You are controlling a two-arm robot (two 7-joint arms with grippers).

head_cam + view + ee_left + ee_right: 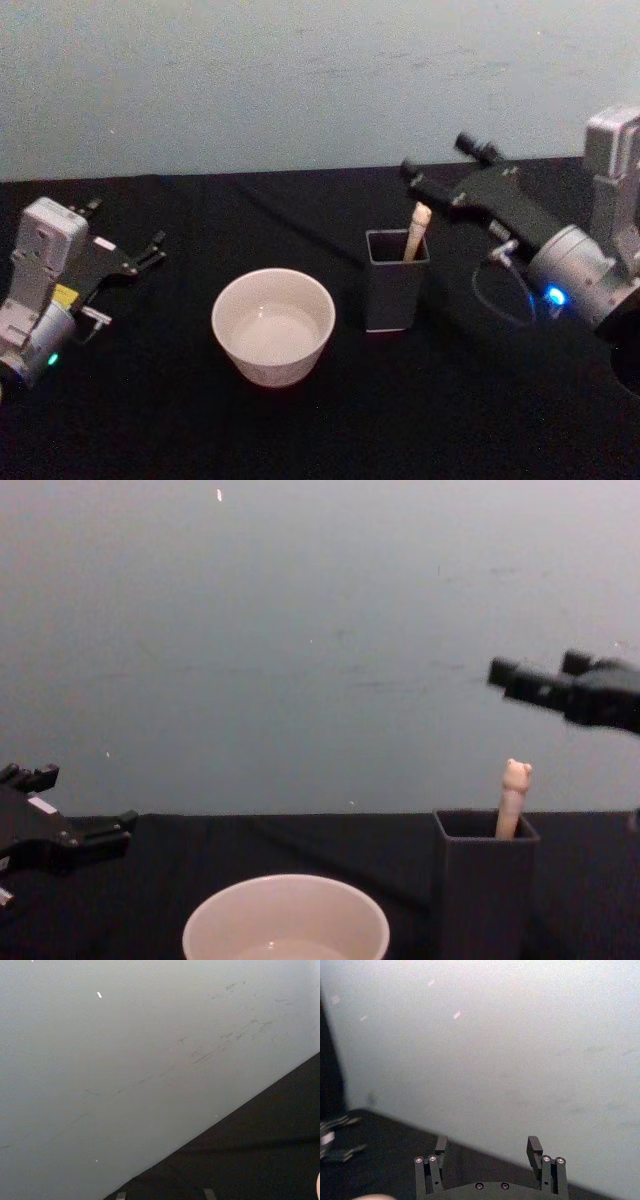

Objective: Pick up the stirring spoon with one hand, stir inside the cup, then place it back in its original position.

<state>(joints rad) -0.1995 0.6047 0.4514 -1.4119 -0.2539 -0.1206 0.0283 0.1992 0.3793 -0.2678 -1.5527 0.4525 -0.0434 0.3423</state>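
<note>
Black worktop (320, 440) across the lower frame, pale scuffed wall (300, 80) filling the top. At centre, the cup (273, 325); just right of it the holder (396, 280) with the stirring spoon (416, 232) standing inside, bear head poking over the rim. Right end effector (435, 165) at upper right — raised above and behind the spoon, fingers spread, gripping nothing. Left end effector (125, 240) parked at far left, low, fingers apart. Open black surface between cup and left arm — and along the front edge.
</note>
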